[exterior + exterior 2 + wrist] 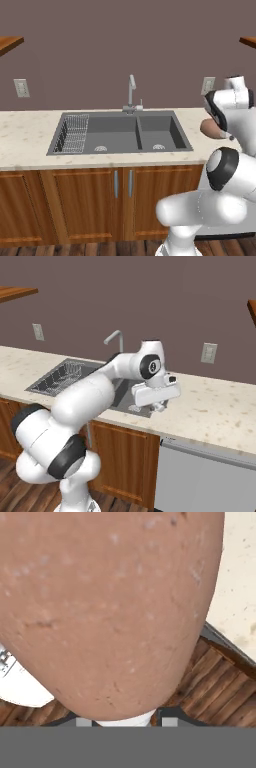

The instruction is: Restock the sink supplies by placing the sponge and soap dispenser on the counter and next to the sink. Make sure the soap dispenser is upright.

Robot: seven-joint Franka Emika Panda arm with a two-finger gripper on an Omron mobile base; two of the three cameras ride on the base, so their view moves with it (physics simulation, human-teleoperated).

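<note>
My hand point(159, 406) is clamped on the soap dispenser point(210, 128), carrying it just above the worktop point(215, 406) right of the sink point(120, 132). I judge I'm mid-placement; next I must lower it upright and release.

So the dark grey double-basin sink point(120, 131) sits in the beige speckled counter point(25, 137), with a wire dish rack point(72, 132) in the left basin and a slim chrome faucet point(131, 95) standing behind the divider. Off to the right, the white arm hides the fingers, but the reddish-brown soap dispenser point(210, 129) pokes out from behind the wrist, over the counter just right of the sink. Brown wooden cabinets point(90, 200) run underneath, and two wall outlets point(21, 88) are up on the wall.
</note>
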